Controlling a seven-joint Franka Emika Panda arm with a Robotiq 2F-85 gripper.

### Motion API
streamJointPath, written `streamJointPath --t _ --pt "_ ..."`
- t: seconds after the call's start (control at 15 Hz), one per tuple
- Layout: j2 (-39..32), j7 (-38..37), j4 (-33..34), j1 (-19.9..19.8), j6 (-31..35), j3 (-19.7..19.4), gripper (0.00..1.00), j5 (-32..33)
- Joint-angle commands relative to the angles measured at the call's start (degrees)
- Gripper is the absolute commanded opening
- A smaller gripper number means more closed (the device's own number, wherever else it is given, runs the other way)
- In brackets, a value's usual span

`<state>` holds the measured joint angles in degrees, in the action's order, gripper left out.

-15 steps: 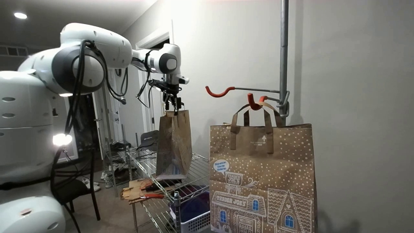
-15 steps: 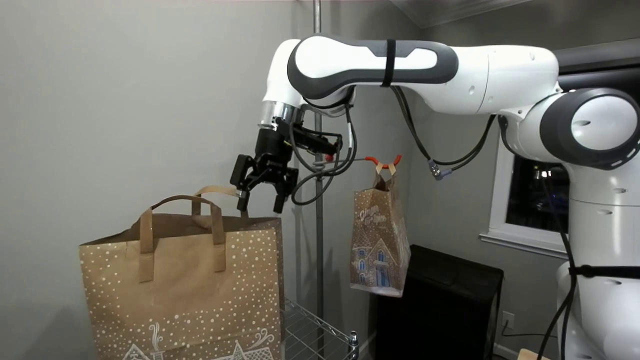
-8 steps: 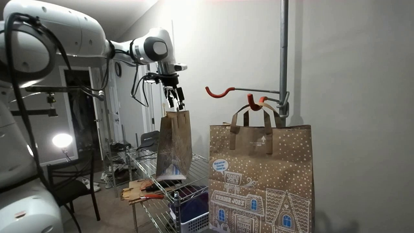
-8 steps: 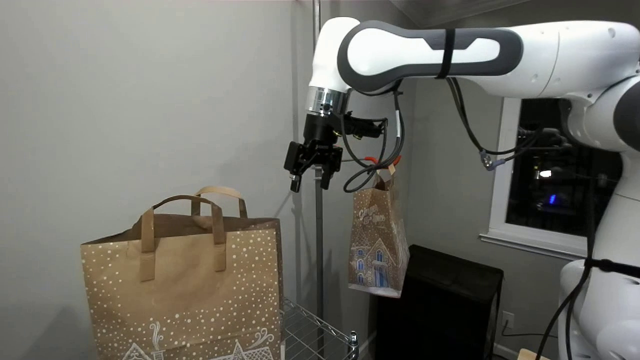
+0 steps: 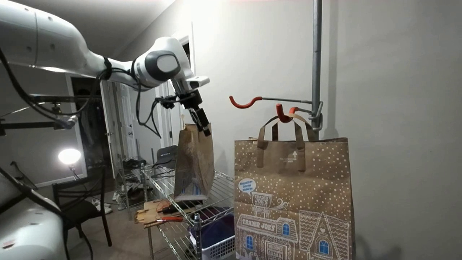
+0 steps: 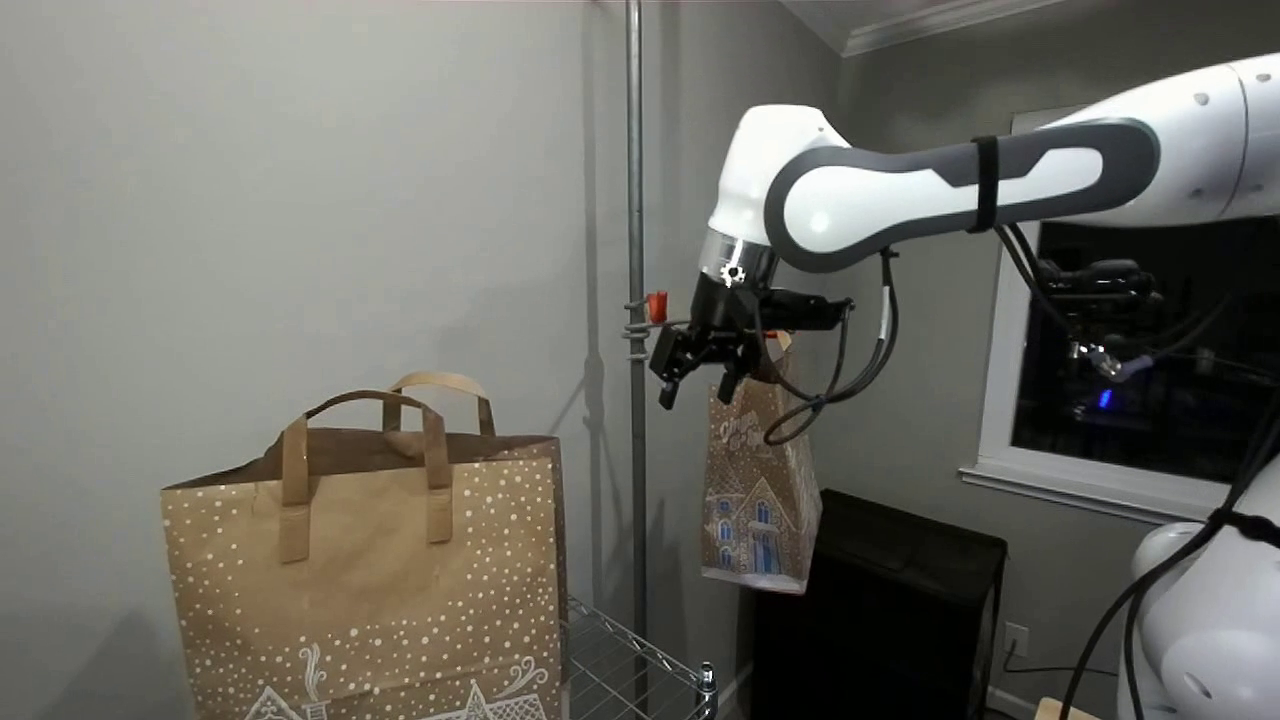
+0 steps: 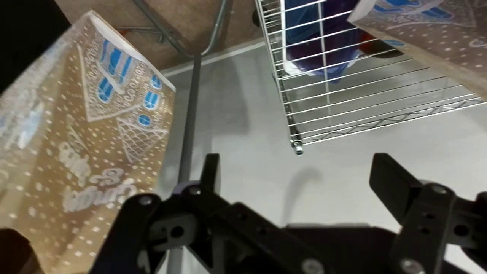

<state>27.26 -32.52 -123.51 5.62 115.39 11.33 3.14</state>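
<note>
Likely a positioning step: black two-fingered end effector spread apart, empty; gripping would call for lining up with paper handles
In an exterior view, a white-dotted brown paper bag hangs at the end effector's 4 o'clock; in an exterior view, a matching bag sits at 8 o'clock; wrist view: hung bag at 9 o'clock

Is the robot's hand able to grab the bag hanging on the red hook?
Probably yes, if it moves over: the gripper is open and holds nothing, with the hanging bag off to one side. The other red hook might get in its way.
</note>
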Motion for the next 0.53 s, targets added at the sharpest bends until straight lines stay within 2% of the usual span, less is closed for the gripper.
streamJointPath --t 0.0,0.27,0.47 --pt "12.56 -4.45 -14.38 -5.19 4.05 -0.78 1.0 1.39" --pt "20.06 -6.12 -22.28 -12.06 5.79 -1.82 1.0 3.39" --pt "22.31 -6.18 -25.09 -17.49 10.87 -3.73 1.0 4.15"
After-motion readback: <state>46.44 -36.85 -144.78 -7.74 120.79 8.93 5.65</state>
